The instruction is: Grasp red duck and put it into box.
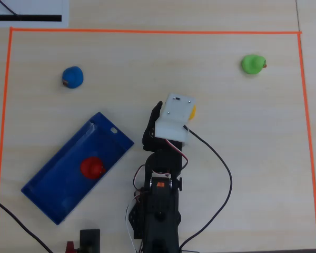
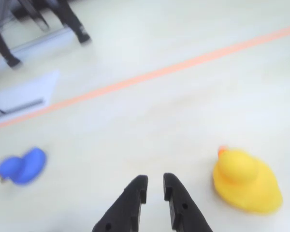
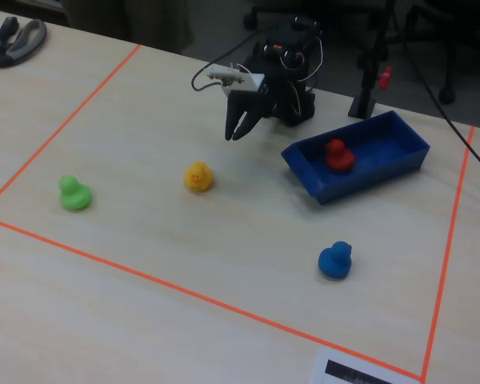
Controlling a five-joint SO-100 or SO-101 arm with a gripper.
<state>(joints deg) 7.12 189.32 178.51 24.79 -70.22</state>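
Note:
The red duck (image 1: 91,167) lies inside the blue box (image 1: 47,195), near its middle; in the fixed view the duck (image 3: 336,154) sits upright in the box (image 3: 368,180). My gripper (image 1: 157,113) hangs above the table to the right of the box in the overhead view, apart from it. In the wrist view the gripper (image 2: 154,186) is empty, its jaws a narrow gap apart. In the fixed view it (image 3: 238,132) points out across the table.
A yellow duck (image 2: 246,181) stands just right of the gripper, half hidden under the wrist camera in the overhead view (image 1: 193,112). A blue duck (image 1: 72,77) and a green duck (image 1: 253,64) stand farther off. Orange tape (image 1: 147,31) frames the work area.

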